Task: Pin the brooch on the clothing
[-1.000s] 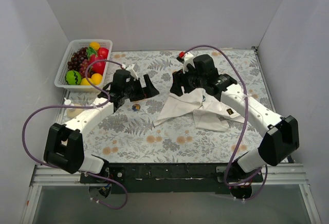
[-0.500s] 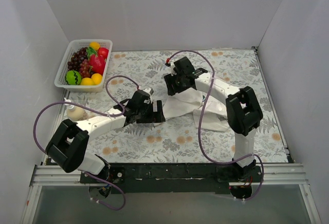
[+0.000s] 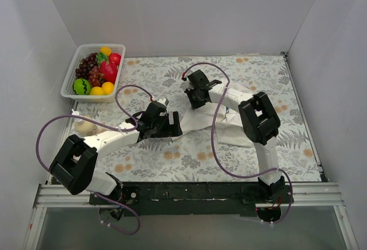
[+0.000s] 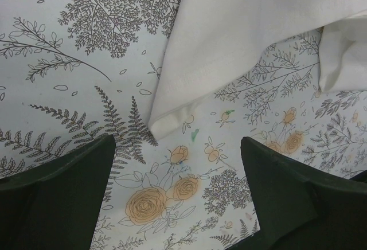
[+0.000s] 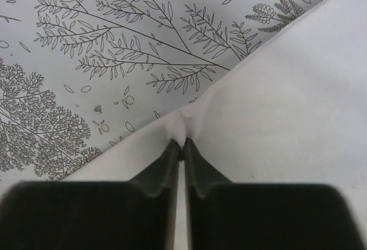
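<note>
Pinching a raised fold at the edge of the white T-shirt (image 5: pixel 275 106), the right pincer (image 5: pixel 183 142) is clenched, and only its own wrist view shows this. Overhead, the shirt lies crumpled mid-desk (image 3: pixel 172 161). The left pincer (image 4: pixel 176 141) hangs released above a shirt corner — fingers wide apart.

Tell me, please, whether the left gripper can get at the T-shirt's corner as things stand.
Probably yes: the left gripper hangs open facing the T-shirt's corner, nothing lying between them.
</note>
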Tool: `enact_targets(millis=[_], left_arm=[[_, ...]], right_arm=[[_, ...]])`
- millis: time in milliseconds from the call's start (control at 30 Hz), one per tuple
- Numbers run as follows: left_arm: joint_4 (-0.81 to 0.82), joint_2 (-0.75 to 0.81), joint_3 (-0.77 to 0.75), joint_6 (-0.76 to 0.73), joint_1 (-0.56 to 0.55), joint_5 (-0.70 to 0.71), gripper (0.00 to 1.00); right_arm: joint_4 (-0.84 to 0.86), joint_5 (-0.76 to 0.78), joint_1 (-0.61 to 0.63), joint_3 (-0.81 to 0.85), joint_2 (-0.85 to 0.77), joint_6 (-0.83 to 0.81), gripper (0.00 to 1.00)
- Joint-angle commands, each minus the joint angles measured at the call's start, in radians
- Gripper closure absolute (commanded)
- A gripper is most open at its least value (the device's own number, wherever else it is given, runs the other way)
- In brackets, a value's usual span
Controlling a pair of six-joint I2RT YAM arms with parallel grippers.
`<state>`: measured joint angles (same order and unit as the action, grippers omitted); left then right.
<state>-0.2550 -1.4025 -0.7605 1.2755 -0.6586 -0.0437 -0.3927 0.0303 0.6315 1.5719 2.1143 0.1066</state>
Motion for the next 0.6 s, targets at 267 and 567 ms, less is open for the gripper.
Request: enact_targets(millis=[267,567], left_arm=[[0.042,-0.015,0.015,-0.022,-0.003,0.019,0.10],[0.125,-0.136,0.020,-0.013,-0.001,0.015,0.24]], right_arm=[[0.069,0.063,-0.030,0.027,-0.158,0.036,0.99],[0.075,-0.023,-0.078,-0.001,-0.267,0.076,0.99]])
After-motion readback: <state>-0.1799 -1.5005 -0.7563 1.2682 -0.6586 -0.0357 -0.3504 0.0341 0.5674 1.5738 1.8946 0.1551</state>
